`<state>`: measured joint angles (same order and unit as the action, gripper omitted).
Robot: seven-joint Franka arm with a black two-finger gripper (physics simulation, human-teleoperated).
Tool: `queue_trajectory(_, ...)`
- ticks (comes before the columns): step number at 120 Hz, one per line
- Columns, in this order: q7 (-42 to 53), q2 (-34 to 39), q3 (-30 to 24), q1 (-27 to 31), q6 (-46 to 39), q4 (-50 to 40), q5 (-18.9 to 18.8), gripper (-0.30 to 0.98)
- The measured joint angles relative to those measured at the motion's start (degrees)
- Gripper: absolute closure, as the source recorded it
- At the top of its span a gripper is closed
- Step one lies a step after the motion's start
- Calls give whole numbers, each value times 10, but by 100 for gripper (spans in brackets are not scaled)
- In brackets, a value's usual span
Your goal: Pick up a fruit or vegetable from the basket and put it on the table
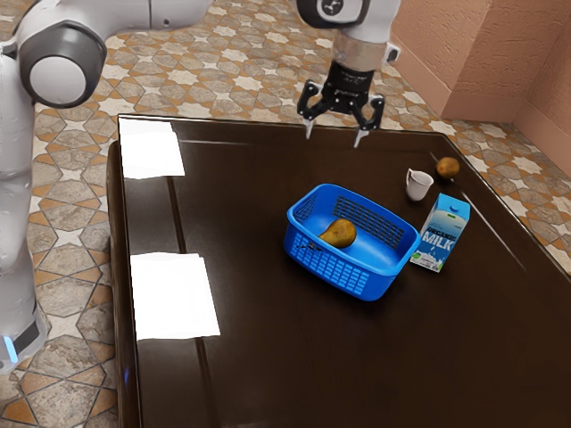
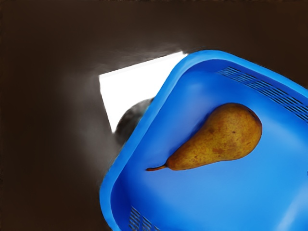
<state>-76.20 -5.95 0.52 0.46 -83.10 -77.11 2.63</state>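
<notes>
My gripper hangs well above the table, over the far side of the basket in the exterior view, its two fingers spread open with nothing between them. Below stands the blue basket with perforated walls. One brown-yellow pear lies inside it, toward one end. In the wrist view the pear rests on its side on the floor of the basket, its stem pointing to a basket wall.
On the dark table, a milk carton stands just beside the basket at the exterior view's right. Behind it are a white cup and a round brown fruit near the table's edge.
</notes>
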Motion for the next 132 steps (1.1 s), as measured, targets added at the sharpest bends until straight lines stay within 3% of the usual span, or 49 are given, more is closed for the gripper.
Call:
queue_trajectory(12,-82,4,-2,6,1,1,6,0)
queue_trajectory(28,-171,17,-2,-61,2,0,10,0)
queue_trajectory(42,-176,-18,-7,-65,1,4,7,0)
queue_trajectory(92,58,-68,-9,-61,-80,4,-78,0)
queue_trajectory(132,228,-68,-14,-59,-156,-60,-79,0)
